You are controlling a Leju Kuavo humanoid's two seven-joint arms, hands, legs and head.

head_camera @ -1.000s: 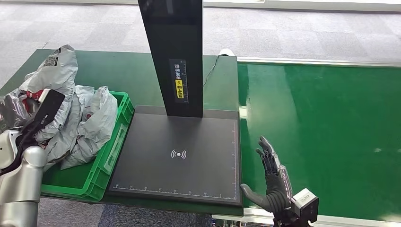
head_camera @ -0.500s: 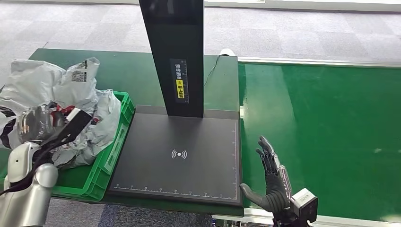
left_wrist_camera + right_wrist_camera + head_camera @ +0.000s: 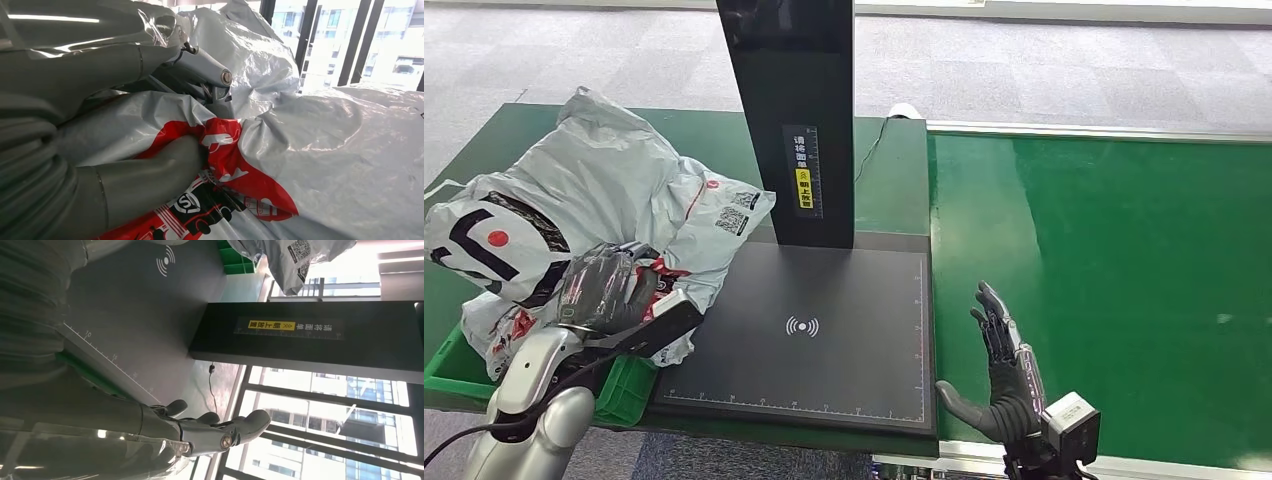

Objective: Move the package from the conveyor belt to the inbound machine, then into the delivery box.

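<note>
Head view shows the left hand [image 3: 607,290] at lower left gripping the grey package [image 3: 604,200], which bulges above the green delivery box [image 3: 449,368] beside the inbound machine [image 3: 804,330], while the right hand [image 3: 1004,375] at lower right stands spread, holding nothing.

Left robot hand [image 3: 607,290] grips closed; right robot hand [image 3: 1004,375] upright, fingers spread.

Green table [image 3: 694,150] under everything; grey carpet floor [image 3: 1064,70] beyond; thin cable [image 3: 869,150] trails across (by window panes [image 3: 320,405]).
</note>
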